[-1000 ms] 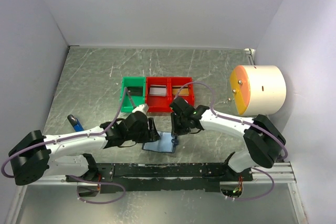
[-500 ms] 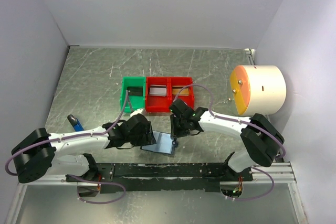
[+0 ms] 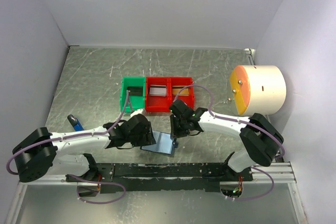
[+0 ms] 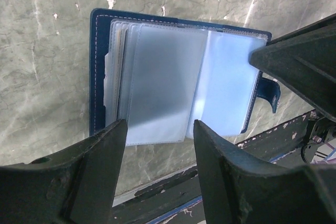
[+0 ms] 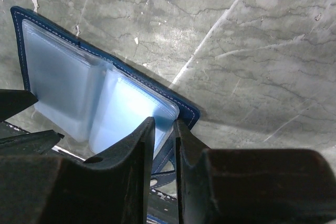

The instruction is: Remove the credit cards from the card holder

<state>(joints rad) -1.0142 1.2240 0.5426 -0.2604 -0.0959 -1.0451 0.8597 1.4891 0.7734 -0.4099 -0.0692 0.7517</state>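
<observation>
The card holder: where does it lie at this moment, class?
In the top view, the card holder lies open on the table, near the front edge, between the left claw and the right claw, in front of the red bins.

— What do the arms look like?
— White links with bulky black joints. A thin purple cable loops along each.
— And the hands?
— The left hand (image 3: pixel 148 136) and right hand (image 3: pixel 177 128) are black, with thick, matte, wedge-shaped fingers (image 4: pixel 100 177).
— The bases?
— Bolted to a black rail.
</observation>
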